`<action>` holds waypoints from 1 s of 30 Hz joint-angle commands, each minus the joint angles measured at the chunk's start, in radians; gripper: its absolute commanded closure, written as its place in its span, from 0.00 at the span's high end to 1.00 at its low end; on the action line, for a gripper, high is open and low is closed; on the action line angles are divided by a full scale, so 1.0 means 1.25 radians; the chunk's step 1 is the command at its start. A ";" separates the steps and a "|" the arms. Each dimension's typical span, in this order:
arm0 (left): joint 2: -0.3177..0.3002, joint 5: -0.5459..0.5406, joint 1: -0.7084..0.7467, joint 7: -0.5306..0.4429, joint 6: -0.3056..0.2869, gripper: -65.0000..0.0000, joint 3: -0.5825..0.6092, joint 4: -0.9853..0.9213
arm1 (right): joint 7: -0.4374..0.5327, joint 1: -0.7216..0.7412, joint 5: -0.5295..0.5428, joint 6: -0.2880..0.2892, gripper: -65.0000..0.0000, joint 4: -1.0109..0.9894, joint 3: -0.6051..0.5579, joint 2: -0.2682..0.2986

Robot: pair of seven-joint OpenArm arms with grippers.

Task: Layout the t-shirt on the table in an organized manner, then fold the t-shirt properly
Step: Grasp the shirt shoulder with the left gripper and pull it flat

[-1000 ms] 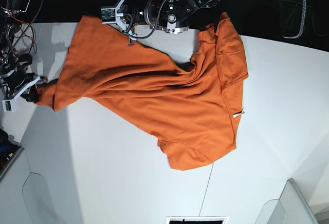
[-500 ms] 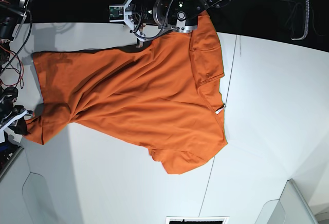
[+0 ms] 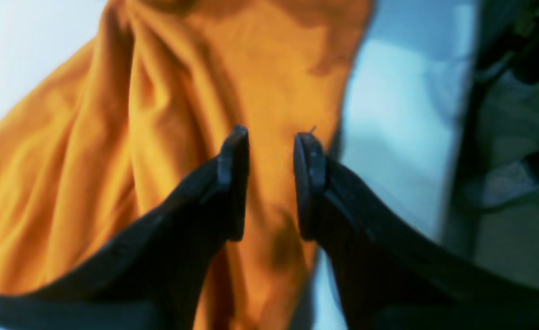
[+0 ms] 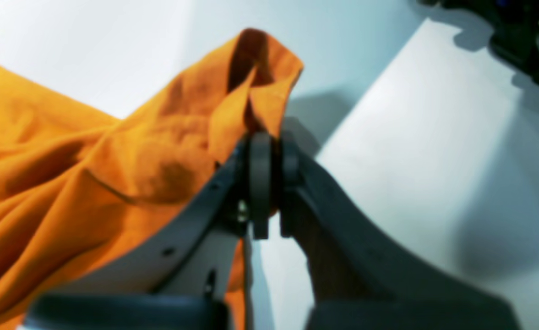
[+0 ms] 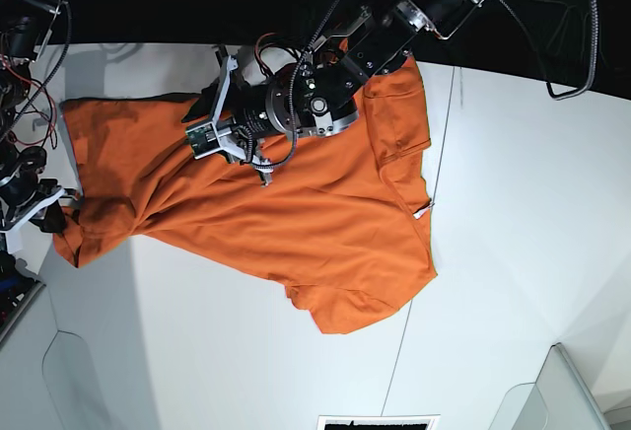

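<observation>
Swinging out over the shirt [image 5: 296, 213] since a moment ago, the left gripper [image 3: 271, 137] is now hanging above the cloth with its jaws apart and nothing between them, the upper hem released. At the other side the right gripper [image 4: 269, 151] is pinching a bunched corner, jaws clamped together on it. The shirt is lying spread but rumpled across the table [image 5: 513, 213], collar tag toward the seam. Light, limp and creasing easily, it is likely to sag wherever unsupported; hems and shoulder seams are offering the surest holds for pulling it flat.
</observation>
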 commanded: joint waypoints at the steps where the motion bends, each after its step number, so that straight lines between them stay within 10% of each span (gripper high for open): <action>1: 0.015 -0.006 -0.013 -0.018 -0.013 0.26 0.000 -0.016 | 0.016 0.017 0.009 0.000 0.00 0.011 0.004 0.017; 13: -0.028 -0.038 0.011 0.020 -0.175 0.17 0.021 -0.059 | 0.016 0.017 0.007 0.000 0.00 0.011 0.004 0.017; 23: -0.134 -0.081 0.014 0.020 -0.175 0.17 0.127 -0.058 | 0.097 0.020 -0.039 0.000 0.00 0.011 0.004 0.019; 27: -0.133 -0.082 0.023 0.020 -0.175 0.17 0.127 -0.058 | 0.158 0.032 -0.079 -0.010 0.52 0.011 0.004 0.028; 30: -0.133 -0.082 0.031 0.026 -0.175 0.17 0.127 -0.058 | 0.157 0.065 -0.085 -0.040 0.55 0.011 0.004 0.028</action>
